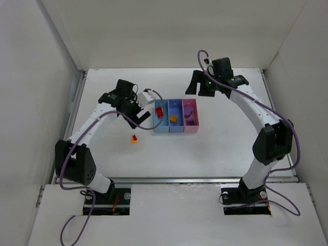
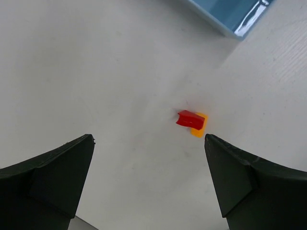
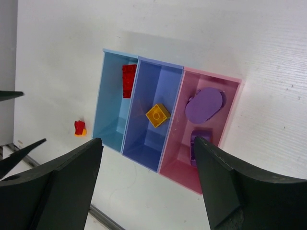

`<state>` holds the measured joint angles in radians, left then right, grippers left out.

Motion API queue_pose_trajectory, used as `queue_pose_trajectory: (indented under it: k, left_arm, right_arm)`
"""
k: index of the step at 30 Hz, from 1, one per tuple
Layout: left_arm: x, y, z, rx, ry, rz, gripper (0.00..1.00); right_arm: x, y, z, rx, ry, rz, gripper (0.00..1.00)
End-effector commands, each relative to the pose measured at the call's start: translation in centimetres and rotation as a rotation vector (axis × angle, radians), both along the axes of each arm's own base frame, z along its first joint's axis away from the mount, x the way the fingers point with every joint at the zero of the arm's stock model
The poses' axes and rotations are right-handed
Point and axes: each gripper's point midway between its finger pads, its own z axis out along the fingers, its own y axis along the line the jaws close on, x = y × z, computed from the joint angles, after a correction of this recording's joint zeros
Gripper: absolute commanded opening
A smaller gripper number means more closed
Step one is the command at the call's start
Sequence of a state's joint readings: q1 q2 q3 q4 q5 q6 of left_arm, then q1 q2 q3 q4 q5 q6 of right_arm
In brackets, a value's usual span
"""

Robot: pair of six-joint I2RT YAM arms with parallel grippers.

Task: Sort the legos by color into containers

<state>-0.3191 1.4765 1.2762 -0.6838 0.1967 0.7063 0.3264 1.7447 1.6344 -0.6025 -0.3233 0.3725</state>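
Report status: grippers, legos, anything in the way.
Left gripper open, empty, loose red-and-orange legos ahead. Right gripper open, empty, near bins. Binned: red piece, yellow piece, purple pieces. Nothing in the way.

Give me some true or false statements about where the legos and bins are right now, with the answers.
1. A red lego lies in the light blue bin. True.
2. The periwinkle bin is empty. False: it holds a yellow-orange lego.
3. A red and yellow-orange pair of bricks lies on the table, outside the bins. True.
4. The left gripper holds a brick. False: its jaws are open and empty.
5. The pink bin sits in the middle of the row. False: the periwinkle bin does.
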Motion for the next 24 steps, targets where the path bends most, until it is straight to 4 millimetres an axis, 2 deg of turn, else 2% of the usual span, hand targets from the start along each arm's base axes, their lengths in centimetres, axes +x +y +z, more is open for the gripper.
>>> queue_pose_trajectory:
  k: [1,7,9,10,11,15,19,22,24]
  left_arm:
    - [-1.6,1.1,-3.8,0.036,0.154,0.056,1.0]
    - [-1.6,1.5,-6.0,0.005,0.357,0.335,0.88]
    - [-2.3,1.5,-6.8,0.017,0.436,0.426,0.81]
    - [-2.6,1.5,-7.9,0.035,0.484,0.447,0.79]
    - [-2.7,1.3,-8.0,0.03,0.508,0.459,0.79]
    - [-3.0,0.7,-8.2,0.001,0.538,0.502,0.76]
    - [-3.3,1.5,-9.5,0.049,0.55,0.544,0.73]
    - [-3.7,1.6,-10.8,0.063,0.588,0.569,0.67]
    - [-3.4,1.5,-11.0,0.064,0.589,0.57,0.62]
  right_arm:
    - [0.5,1.1,1.1,0.005,-0.033,0.045,0.82]
    - [0.1,1.0,0.3,0.001,-0.019,0.045,0.82]
    - [0.1,1.0,-0.1,0.005,-0.012,0.04,0.82]
    - [-0.1,1.0,-0.4,0.002,-0.003,0.04,0.82]
    - [-0.4,1.5,-0.4,0.009,0.0,0.057,0.82]
    - [-0.3,1.4,-0.4,0.003,-0.002,0.05,0.82]
    - [-0.5,1.3,-0.4,0.003,-0.002,0.05,0.82]
    - [-0.6,1.3,0.0,0.006,-0.011,0.05,0.82]
    - [-0.9,0.9,-0.3,-0.005,-0.007,0.04,0.82]
